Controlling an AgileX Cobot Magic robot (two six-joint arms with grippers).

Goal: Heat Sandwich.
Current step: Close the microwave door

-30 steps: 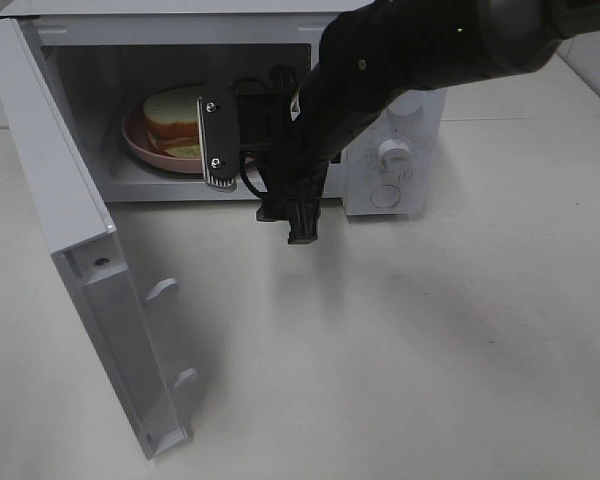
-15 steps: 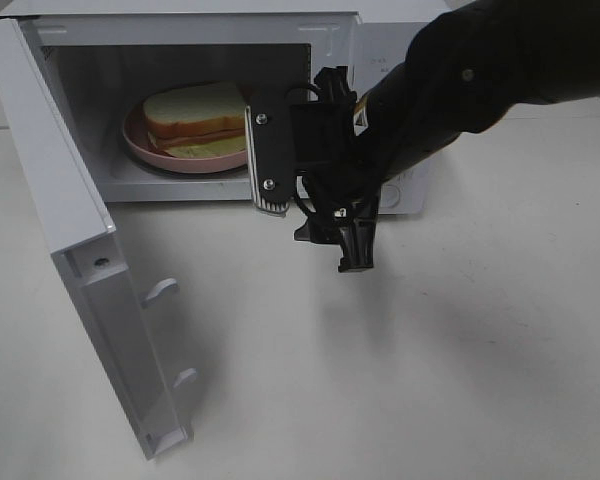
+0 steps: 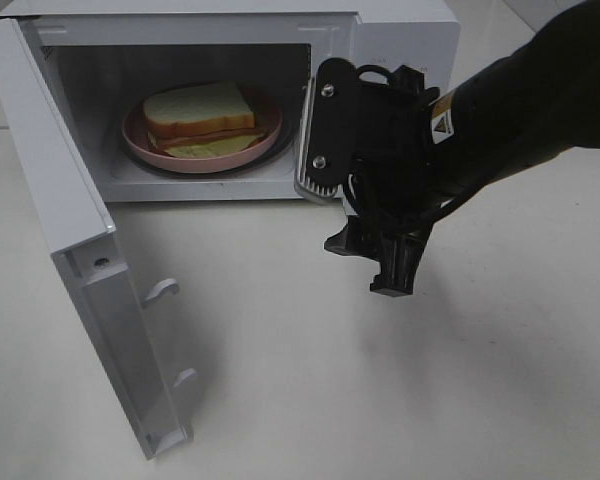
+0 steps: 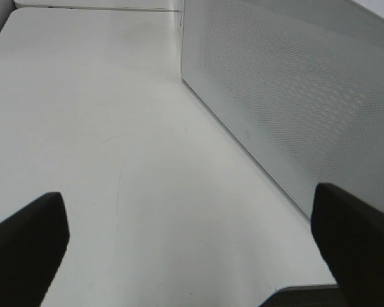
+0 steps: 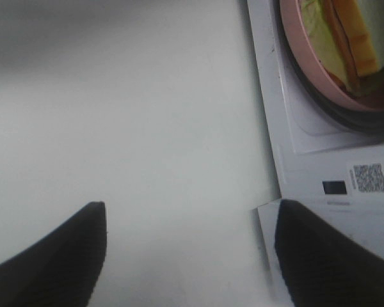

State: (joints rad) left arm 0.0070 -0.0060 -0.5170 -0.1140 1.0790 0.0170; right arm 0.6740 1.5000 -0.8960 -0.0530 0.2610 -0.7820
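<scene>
Sandwich point(image 3: 202, 115): set on pink plate point(image 3: 132, 140) inside microwave point(image 3: 400, 40); door point(image 3: 75, 230) not yet shut, heating pending. Left claw point(image 4: 189, 249), right claw point(image 5: 191, 256): spread, empty.

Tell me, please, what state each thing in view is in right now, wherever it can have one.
microwave door, open wide.
sandwich, lying on the pink plate.
pink plate, set inside the microwave.
right end effector, open, empty, outside the microwave.
left end effector, open, empty, above the table.
</scene>
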